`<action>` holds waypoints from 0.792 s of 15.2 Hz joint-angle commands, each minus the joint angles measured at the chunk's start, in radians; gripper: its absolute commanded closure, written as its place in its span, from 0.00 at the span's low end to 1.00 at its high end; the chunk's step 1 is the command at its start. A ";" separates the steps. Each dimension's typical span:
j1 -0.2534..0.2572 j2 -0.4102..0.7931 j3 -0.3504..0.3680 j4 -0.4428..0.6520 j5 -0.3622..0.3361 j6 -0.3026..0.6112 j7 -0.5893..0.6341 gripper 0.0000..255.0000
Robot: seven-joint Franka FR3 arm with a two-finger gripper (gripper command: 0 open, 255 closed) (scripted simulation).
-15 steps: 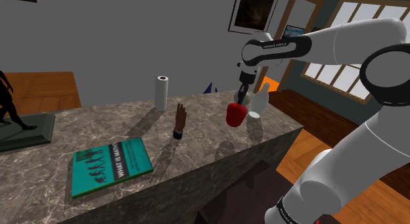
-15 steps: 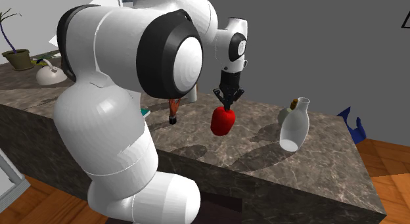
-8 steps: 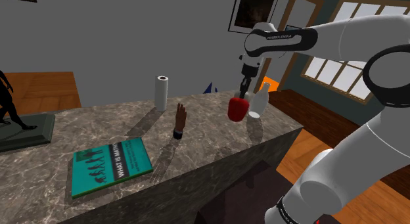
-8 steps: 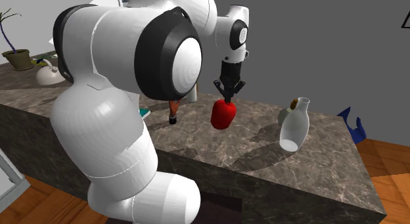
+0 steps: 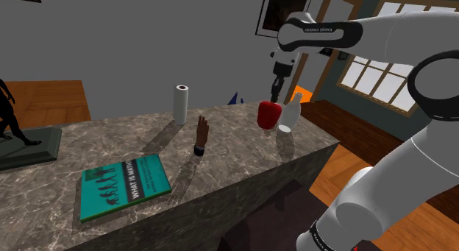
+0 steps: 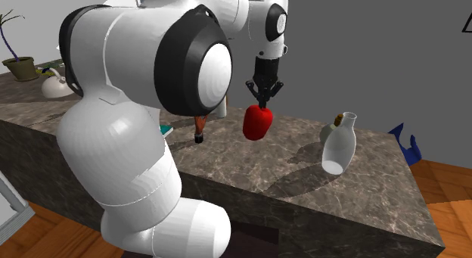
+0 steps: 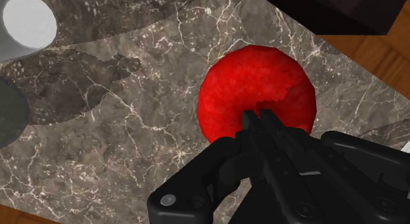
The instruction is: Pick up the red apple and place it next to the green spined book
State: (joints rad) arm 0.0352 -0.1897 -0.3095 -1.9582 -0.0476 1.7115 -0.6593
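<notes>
Grey-brown marble with pale veins covers the bench (image 5: 235, 150), which lies below the pincer and reaches far from it toward the shoulder view's left. The white arm (image 5: 397, 36) with dark joints comes in from the shoulder view's right and bends down over the end of the bench that lies toward that right side. In the second exterior view the arm (image 6: 136, 128) takes up much of the left half.

The book (image 5: 125, 185) lies flat on the bench, well apart from the pincer, toward the shoulder view's lower left. Its cover is green with white letters, and a green edge shows along its near side. A white paper roll (image 5: 180, 104) stands upright on the bench, also away from the pincer toward the shoulder view's left. A white bottle (image 5: 289, 113) stands upright on the bench; in the shoulder view it shows just beside the apple, on its right. In the second exterior view the bottle (image 6: 339, 147) is clearly apart from the pincer, to the right. A small brown hand figure (image 5: 201, 135) stands on the bench between the pincer and the book.

The red apple (image 5: 268, 115) hangs directly under the pincer (image 5: 274, 97), in the air, with open space between it and the marble. The black fingers are nearly together and pinch the top of the apple (image 7: 256, 98). From the wrist, the pincer (image 7: 259, 117) rests on the fruit with the bench (image 7: 131, 150) beneath.
</notes>
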 commanded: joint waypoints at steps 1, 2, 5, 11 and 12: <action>0.000 -0.002 0.000 0.027 0.000 -0.029 -0.001 1.00; 0.000 -0.001 0.001 0.041 0.000 -0.042 -0.001 1.00; 0.001 0.002 0.002 0.085 0.001 -0.083 -0.002 1.00; 0.002 0.014 0.002 0.174 0.005 -0.160 -0.004 1.00; 0.013 0.018 0.016 0.177 0.010 -0.160 0.019 1.00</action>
State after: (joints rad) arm 0.0421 -0.1755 -0.3013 -1.7919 -0.0405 1.5589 -0.6529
